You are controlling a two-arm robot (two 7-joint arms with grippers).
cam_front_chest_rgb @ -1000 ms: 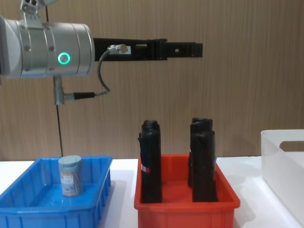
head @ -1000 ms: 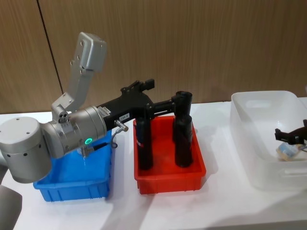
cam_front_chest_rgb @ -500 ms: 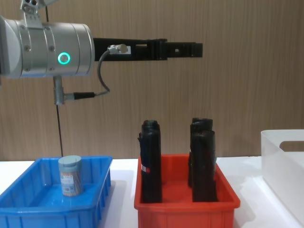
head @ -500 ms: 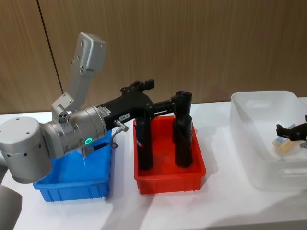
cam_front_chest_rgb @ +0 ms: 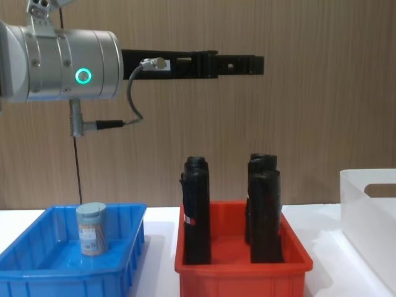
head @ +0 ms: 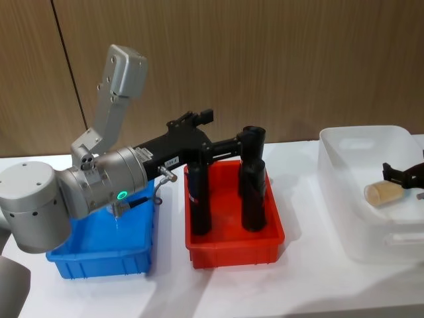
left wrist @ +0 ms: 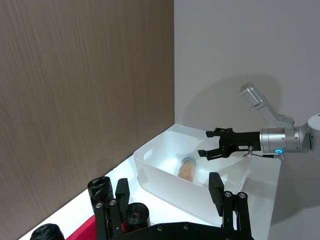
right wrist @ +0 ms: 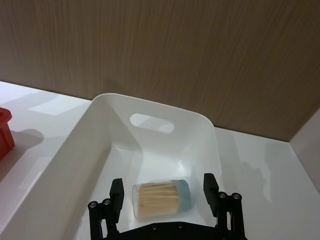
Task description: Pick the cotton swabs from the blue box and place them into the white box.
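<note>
Over the white box [right wrist: 95, 145], the right gripper [right wrist: 163, 184] hangs with its fingers spread wide and holding nothing. A jar of cotton swabs [right wrist: 160, 198] lies on its side on the box floor, between the two fingers and below their tips, touching neither. That gap suggests this jar counts as delivered.

The left gripper [cam_front_chest_rgb: 250, 64] is parked high, stretched level above the red bin [cam_front_chest_rgb: 241, 275] of black rolls [cam_front_chest_rgb: 197, 210]. Its fingers are wide and empty, out of the way of the work.

The chest view supplies what the right wrist view cannot: a second jar [cam_front_chest_rgb: 91, 229] standing upright in the blue box [cam_front_chest_rgb: 37, 275], far from either set of fingers and yet to be fetched. The right wrist view, in turn, shows tan sticks through the delivered jar's clear wall, its lid turned toward one finger.
</note>
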